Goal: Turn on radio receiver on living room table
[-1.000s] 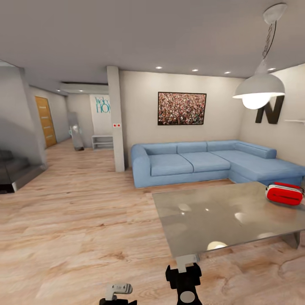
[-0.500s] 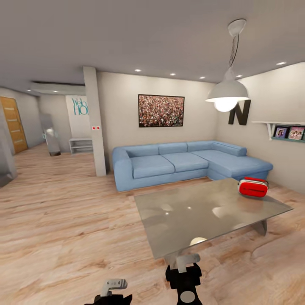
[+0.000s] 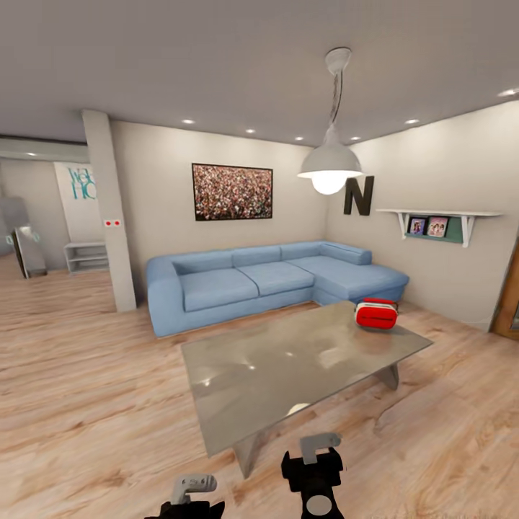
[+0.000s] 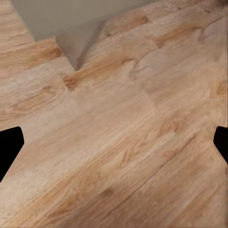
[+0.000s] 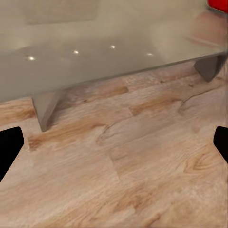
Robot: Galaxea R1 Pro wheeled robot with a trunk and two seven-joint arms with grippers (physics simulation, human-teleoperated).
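Nearest you: left gripper [image 3: 193, 484] and right gripper [image 3: 318, 448], both low at the head view's bottom edge, over the wood floor [image 3: 86, 389]. Left wrist view: left fingers [image 4: 9, 145] sit at the two frame edges, spread wide, nothing between them but floor. Right wrist view: right fingers [image 5: 9, 147] likewise spread wide and empty, aimed at the bench's near edge.

Next: your bench [image 3: 288, 360], low, long, grey glassy top, set diagonally, its near corner just ahead of the left gripper. Angled grey legs [image 3: 389, 375] under it. Ceiling lights reflect in the top.

On the bench: radio receiver [image 3: 376, 313], red with white trim, at the far right end near the corner, well apart from both grippers. A sliver of red [image 5: 217, 4] also shows in the right wrist view's corner.

Behind the bench: blue L-shaped sofa [image 3: 252, 281].

Above: white dome pendant lamp [image 3: 330, 164], lit.

Far wall: framed crowd photo [image 3: 232, 192]; white pillar [image 3: 109, 209].

Right wall: dark letter N [image 3: 358, 195]; shelf [image 3: 436, 216] with two small framed pictures.
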